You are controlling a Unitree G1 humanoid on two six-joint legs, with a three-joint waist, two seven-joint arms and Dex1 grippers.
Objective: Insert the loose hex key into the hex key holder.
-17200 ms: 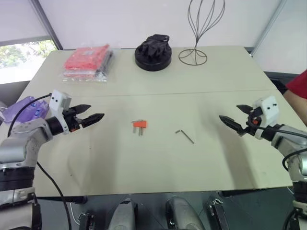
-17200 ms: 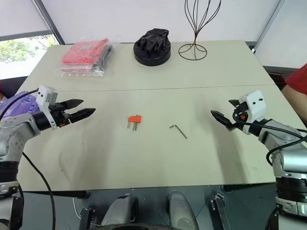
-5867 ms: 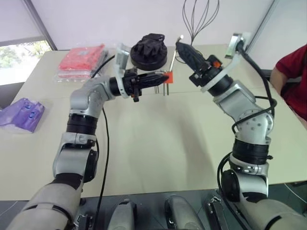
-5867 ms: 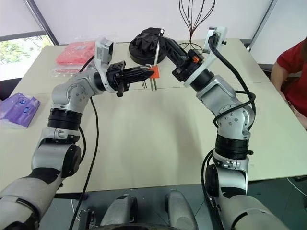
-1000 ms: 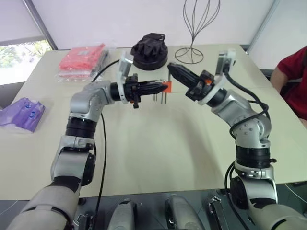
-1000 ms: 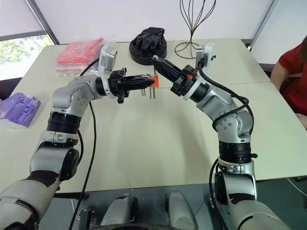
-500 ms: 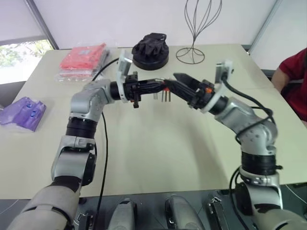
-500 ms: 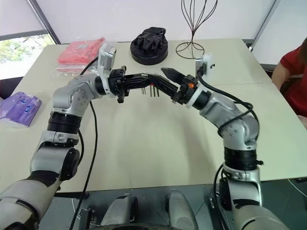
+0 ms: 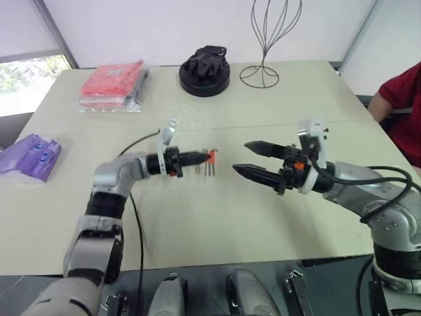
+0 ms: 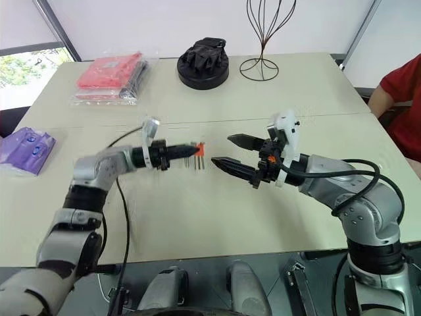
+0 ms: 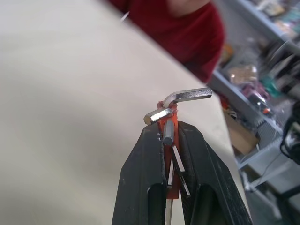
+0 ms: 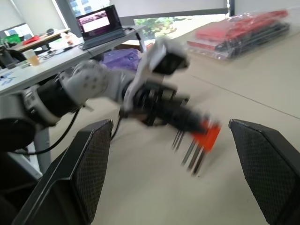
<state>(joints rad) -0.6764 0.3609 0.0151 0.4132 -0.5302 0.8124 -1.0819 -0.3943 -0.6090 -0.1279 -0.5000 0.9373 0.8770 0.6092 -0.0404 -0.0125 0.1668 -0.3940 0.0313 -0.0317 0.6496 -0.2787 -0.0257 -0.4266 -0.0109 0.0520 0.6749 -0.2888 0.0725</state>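
— Hex key holder (image 9: pixel 212 157), the small orange-red plastic block: where do we have it?

— Pinched in our left gripper (image 9: pixel 200 157), keys hanging. Our right gripper (image 9: pixel 250 158), at 3 o'clock of it, stands spread and empty. Farther, at 12 o'clock: a black round stand (image 9: pixel 205 71).

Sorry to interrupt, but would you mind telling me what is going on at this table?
A humanoid robot is fitting a hex key into a holder. Its left gripper is shut on the orange hex key holder, held just above the table, with several keys sticking out of it. The right gripper is open and empty beside it, so the loose hex key appears seated.
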